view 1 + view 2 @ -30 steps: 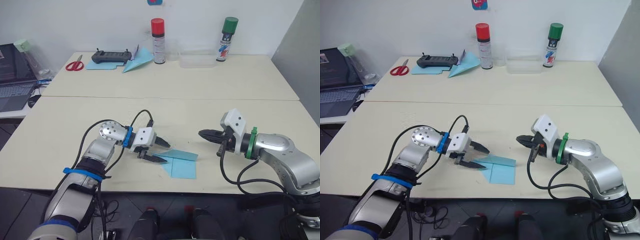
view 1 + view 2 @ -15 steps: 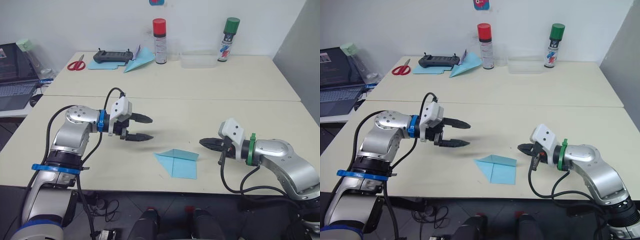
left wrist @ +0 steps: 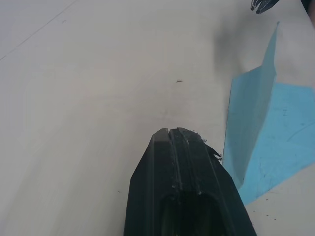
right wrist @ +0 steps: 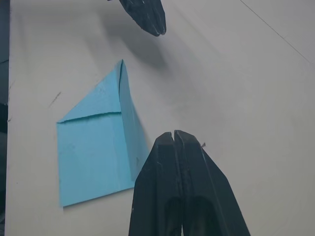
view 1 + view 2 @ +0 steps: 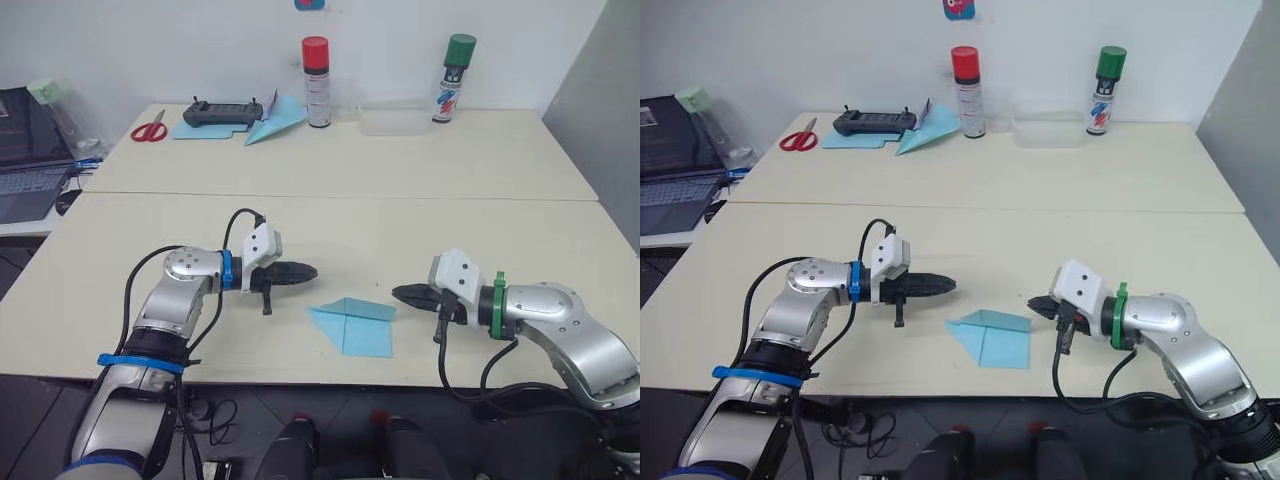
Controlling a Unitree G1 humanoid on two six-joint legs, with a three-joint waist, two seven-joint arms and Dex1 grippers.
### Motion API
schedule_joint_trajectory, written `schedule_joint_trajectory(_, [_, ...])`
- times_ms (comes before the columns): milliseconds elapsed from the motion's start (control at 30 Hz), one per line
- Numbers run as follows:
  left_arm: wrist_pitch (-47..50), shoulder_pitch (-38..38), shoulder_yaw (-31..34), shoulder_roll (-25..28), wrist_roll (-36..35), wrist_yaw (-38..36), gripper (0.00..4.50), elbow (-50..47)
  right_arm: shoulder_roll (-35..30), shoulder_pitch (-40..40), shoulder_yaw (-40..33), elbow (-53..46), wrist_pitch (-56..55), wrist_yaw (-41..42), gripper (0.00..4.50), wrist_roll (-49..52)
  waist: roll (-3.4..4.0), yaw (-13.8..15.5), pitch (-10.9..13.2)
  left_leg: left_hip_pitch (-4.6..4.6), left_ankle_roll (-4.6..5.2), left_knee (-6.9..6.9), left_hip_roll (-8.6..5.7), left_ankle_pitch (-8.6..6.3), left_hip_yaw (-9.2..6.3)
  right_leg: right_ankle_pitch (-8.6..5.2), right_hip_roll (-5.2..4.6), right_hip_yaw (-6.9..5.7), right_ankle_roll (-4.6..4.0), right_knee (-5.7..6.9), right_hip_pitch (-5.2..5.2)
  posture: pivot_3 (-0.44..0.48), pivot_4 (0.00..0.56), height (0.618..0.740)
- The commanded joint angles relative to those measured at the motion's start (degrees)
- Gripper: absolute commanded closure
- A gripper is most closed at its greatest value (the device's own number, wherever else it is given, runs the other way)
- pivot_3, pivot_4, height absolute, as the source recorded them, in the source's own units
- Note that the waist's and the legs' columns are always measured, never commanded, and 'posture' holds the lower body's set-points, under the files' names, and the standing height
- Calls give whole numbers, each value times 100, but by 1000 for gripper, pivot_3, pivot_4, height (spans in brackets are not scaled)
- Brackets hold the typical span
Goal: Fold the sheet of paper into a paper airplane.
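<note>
The sheet of paper (image 5: 355, 325) is light blue and lies near the table's front edge with its back flap standing up. It is folded to a point on its left side, not yet a paper airplane. My left gripper (image 5: 311, 270) is shut and empty, hovering just left of and behind that point; the paper (image 3: 266, 132) lies beside its fingertips (image 3: 174, 133). My right gripper (image 5: 397, 293) is shut and empty, close to the paper's right corner. In the right wrist view the sheet (image 4: 93, 152) lies beside my shut fingers (image 4: 174, 137), with the left gripper (image 4: 147, 17) beyond it.
On the rear table stand a red-capped spray can (image 5: 316, 82), a green-capped spray can (image 5: 458, 78) and a clear plastic box (image 5: 398, 120). Red scissors (image 5: 150, 130), a black controller (image 5: 222, 112), a second blue dart (image 5: 275, 118) and a laptop (image 5: 20, 150) are at the far left.
My left gripper was open at the paper's left edge, drew back and up, then came down again near the paper's point with its fingers shut. The right gripper moved slightly closer to the paper.
</note>
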Motion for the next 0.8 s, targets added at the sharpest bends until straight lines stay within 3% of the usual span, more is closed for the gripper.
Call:
schedule_joint_trajectory(33, [-210, -55, -105, -33, 119, -10, 4452, -54, 52, -121, -16, -54, -146, -16, 4500, -73, 0, 6, 0, 0, 0, 0, -1, 0, 0, 0, 0, 0, 0, 0, 0, 0, 150, 740])
schedule_joint_trajectory(567, [-874, -274, -577, -221, 455, -617, 4452, 681, 46, -189, 398, 182, -1218, 392, 4500, -530, 0, -4, 0, 0, 0, 1, -1, 0, 5, 0, 1, -5, 0, 0, 0, 0, 150, 740])
schedule_joint_trajectory(800, [-947, -235, -628, -236, 408, -846, 4452, 562, 39, -103, 404, 173, -1253, 494, 4500, -526, 0, -9, 0, 0, 0, 1, -1, 0, 4, 0, 1, -3, 0, 1, 0, 0, 150, 740])
